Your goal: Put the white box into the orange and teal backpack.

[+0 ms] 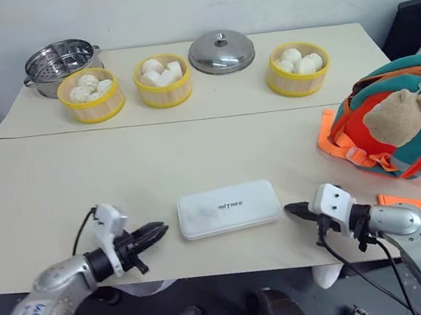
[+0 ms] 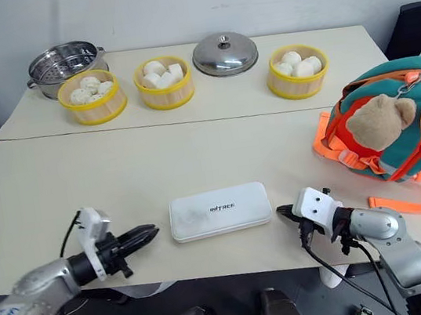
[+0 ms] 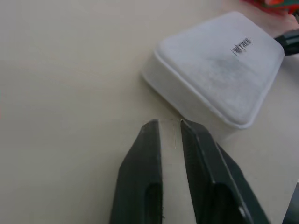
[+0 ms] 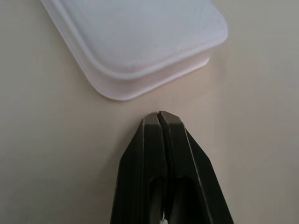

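Note:
The white box [image 1: 228, 209] lies flat on the table [image 1: 119, 179] near its front edge, dark lettering on its lid. Just off the box's left end hovers my left gripper [image 1: 162, 230], pointing at it with a narrow gap between its fingers and nothing in them; the left wrist view shows this gap [image 3: 169, 125] a little short of the box [image 3: 219, 70]. My right gripper [image 1: 290, 210] sits just off the box's right end, shut and empty, its tips pressed together [image 4: 159, 114]. The orange and teal backpack [image 1: 400, 125], with a tan bear head on its front, rests at the table's right edge.
Three yellow-rimmed bowls of white buns [image 1: 91, 94] [image 1: 162, 79] [image 1: 297, 68] line the far side of the table. A metal steamer pot [image 1: 62, 65] stands at the far left. A metal lid [image 1: 221, 53] lies between two of the bowls. Orange straps [image 1: 415, 202] trail from the backpack.

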`<state>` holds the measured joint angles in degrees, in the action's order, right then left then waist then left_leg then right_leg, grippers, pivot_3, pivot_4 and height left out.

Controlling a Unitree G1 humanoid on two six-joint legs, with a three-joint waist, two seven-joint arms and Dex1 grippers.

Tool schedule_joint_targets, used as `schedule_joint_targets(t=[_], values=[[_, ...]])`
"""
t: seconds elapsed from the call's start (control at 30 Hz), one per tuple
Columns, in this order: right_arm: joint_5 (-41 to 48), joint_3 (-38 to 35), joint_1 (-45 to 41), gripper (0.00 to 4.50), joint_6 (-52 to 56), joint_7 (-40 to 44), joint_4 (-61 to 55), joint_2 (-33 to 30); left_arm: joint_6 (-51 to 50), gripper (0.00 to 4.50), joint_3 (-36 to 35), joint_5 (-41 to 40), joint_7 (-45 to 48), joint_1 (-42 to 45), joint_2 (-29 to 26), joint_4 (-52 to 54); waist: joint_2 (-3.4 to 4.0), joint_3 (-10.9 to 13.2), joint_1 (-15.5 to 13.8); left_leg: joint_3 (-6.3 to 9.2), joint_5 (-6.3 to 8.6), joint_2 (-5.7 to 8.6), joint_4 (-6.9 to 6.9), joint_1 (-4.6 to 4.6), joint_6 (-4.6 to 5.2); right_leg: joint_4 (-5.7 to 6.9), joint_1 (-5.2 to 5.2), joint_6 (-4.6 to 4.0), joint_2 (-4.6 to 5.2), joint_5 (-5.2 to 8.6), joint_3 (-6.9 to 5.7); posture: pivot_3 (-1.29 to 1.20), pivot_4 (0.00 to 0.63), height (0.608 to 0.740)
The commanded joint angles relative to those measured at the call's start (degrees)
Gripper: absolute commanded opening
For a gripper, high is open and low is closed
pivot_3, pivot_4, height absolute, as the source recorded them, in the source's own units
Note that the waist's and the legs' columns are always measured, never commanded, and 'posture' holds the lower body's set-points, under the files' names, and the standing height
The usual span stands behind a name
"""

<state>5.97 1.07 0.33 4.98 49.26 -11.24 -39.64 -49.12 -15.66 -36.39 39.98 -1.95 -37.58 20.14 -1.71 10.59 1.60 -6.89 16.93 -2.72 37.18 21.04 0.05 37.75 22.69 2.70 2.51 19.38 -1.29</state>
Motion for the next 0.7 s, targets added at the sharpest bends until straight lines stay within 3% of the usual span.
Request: schedule_joint_targets(t=[0.03, 0.23, 0.33, 0.6, 0.7], values=[[-0.7, -2.1, -0.7, 0.0, -2.6, 1.0, 4.1, -2.8, -12.3, 1.72, -1.8, -3.7, 0.7, 6.2, -7.1, -5.3, -0.01, 0.0, -0.1, 0.02, -0.01, 0.02, 0.0, -0.01, 0.01, 0.01, -0.01, 0.0, 0.0, 0.0, 0.0, 0.0, 0.15, 0.74], [-0.7, 0.4, -5.5, 0.0, -9.6, 6.3, 10.4, -5.5, -31.5, 3.63, 5.9, -8.6, 4.7, 23.3, -13.4, -14.5, -0.03, 0.0, 0.0, 0.09, -0.09, 0.11, 0.02, 0.0, -0.15, -0.04, -0.08, 0.02, 0.07, -0.01, -0.05, 0.0, 0.15, 0.74], [-0.7, 3.5, -10.2, 0.0, -12.4, 10.2, 12.7, -5.0, -40.2, 4.47, 9.2, -9.0, 3.6, 28.6, -10.9, -21.4, -0.01, 0.0, 0.5, 0.04, -0.07, 0.07, 0.01, 0.01, -0.21, -0.04, -0.04, 0.03, 0.04, 0.0, -0.02, 0.0, 0.15, 0.74], [-2.7, 6.8, -14.6, 0.0, -14.6, 10.8, 16.2, -2.8, -43.1, 4.47, 6.7, -10.3, -0.8, 29.4, -2.1, -23.8, 0.04, 0.0, 0.1, 0.02, -0.13, 0.04, 0.11, -0.06, -0.31, 0.08, -0.05, 0.03, 0.0, 0.05, 0.02, 0.0, 0.15, 0.74], [-3.4, 6.7, -15.8, 0.0, -14.6, 10.0, 17.3, -1.7, -43.4, 4.47, 7.8, -15.1, -3.2, 31.1, -0.3, -27.1, 0.09, -0.1, -0.1, 0.03, -0.14, 0.05, 0.22, -0.09, -0.3, 0.11, -0.12, 0.03, 0.02, 0.04, 0.02, 0.0, 0.15, 0.74]])
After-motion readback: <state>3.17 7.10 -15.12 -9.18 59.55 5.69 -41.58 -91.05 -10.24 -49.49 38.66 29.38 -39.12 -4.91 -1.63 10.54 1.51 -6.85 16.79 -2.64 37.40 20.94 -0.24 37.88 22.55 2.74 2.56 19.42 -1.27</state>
